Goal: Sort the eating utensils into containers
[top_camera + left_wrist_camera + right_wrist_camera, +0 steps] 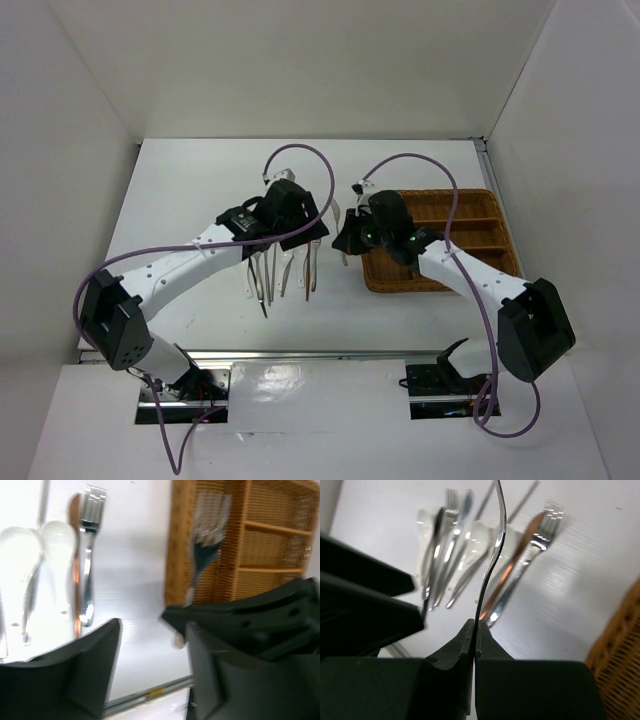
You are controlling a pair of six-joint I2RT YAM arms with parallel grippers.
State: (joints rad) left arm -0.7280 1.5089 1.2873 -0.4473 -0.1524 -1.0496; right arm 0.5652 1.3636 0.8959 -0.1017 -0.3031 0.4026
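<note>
My right gripper [475,625] is shut on a thin silver fork [491,560], seen edge-on and held above the table just left of the wicker tray [470,215]. That fork also shows blurred in the left wrist view [204,550], in front of the tray's left wall [180,540]. My left gripper [152,630] is open and empty above the white table. The other utensils lie in a loose group [282,272]: three white spoons [57,540], a silver fork [88,555], a brown stick [75,570] and more forks [451,535].
The tray's wooden dividers [272,528] split it into compartments. The two grippers are close together, my right one [352,238] beside my left one [298,222]. A metal rail [150,694] runs along the table's near edge. White walls enclose the table.
</note>
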